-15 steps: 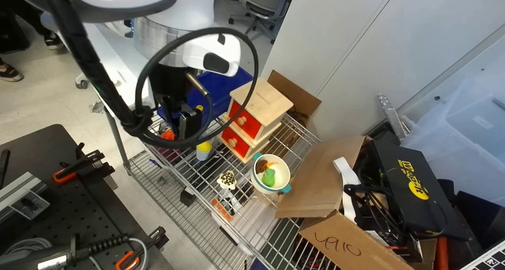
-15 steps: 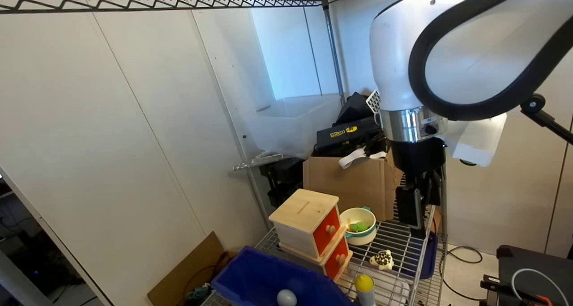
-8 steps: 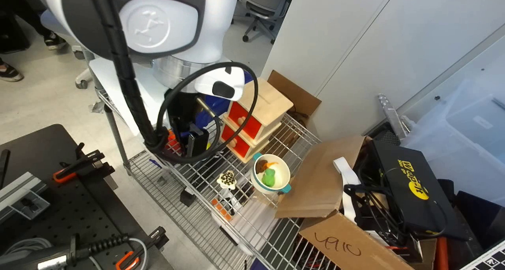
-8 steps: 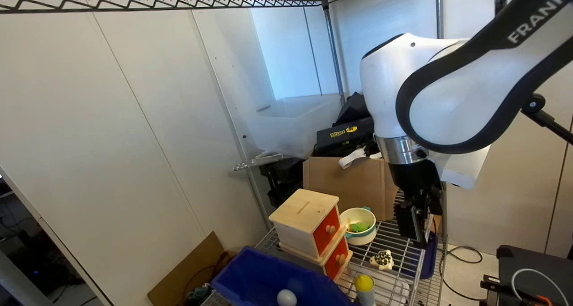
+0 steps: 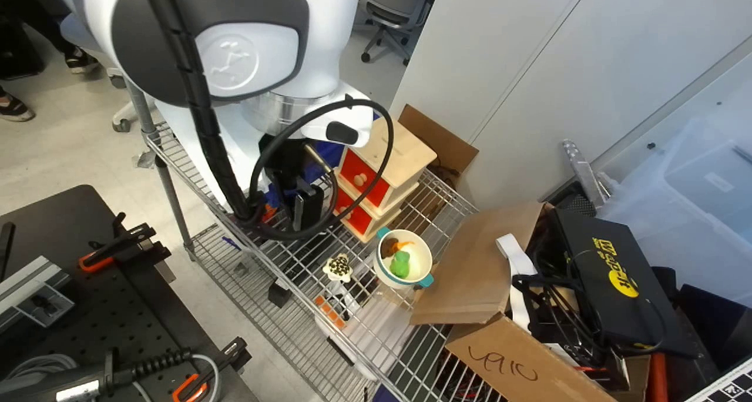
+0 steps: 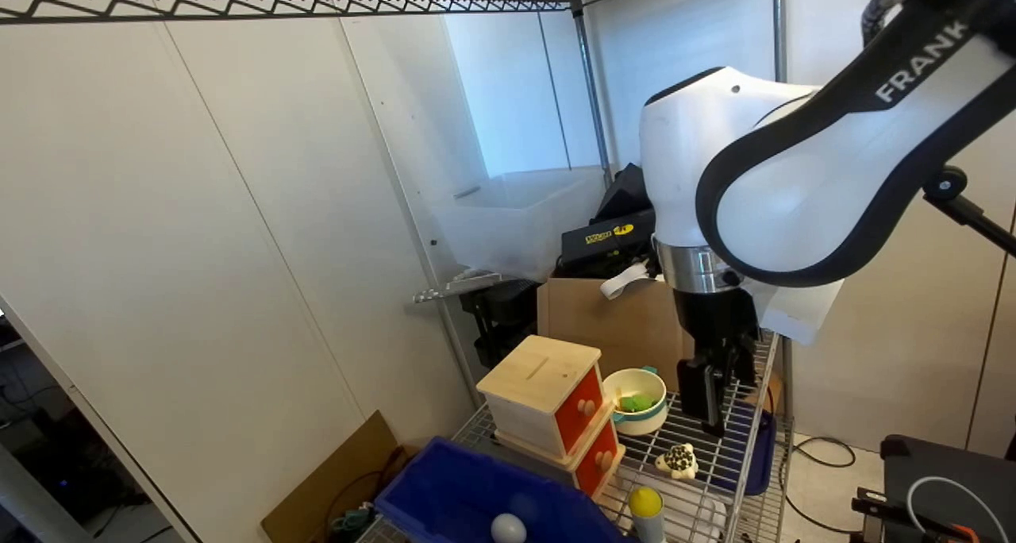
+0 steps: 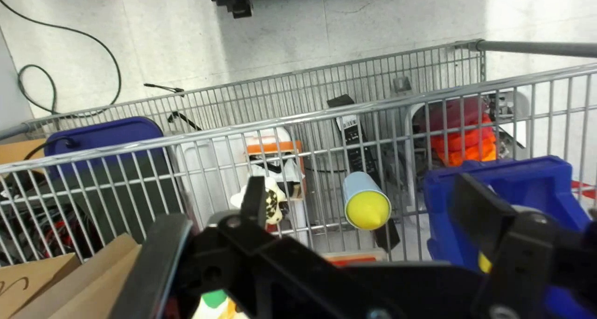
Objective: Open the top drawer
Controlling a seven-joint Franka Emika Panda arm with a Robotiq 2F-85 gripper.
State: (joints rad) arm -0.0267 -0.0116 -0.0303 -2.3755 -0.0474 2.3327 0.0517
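A small light-wood cabinet [image 6: 524,428] stands on the wire rack with two red drawers. The top drawer [image 6: 568,426] has a round wooden knob [image 6: 586,407], and its front sits flush in the cabinet. Part of that top drawer [image 5: 352,166] shows behind the arm's cable loop. My gripper [image 6: 705,408] hangs pointing down in front of the red fronts, above the rack and apart from the knobs. In the wrist view my gripper [image 7: 364,197] is wide open with nothing between its fingers. There the top drawer is hidden; a red strip [image 7: 350,260] shows past the gripper body.
A blue bin [image 6: 444,467] stands beside the cabinet. On the rack are a cup with a yellow top [image 7: 368,209], a spotted white toy [image 6: 677,461] and a two-handled bowl [image 6: 649,422]. A cardboard box [image 6: 611,329] is behind; another wire shelf [image 6: 317,3] hangs overhead.
My arm has come down and then moved toward the cabinet's red fronts, with the gripper staying open. Cabinet, drawers and the things on the rack have kept their places.
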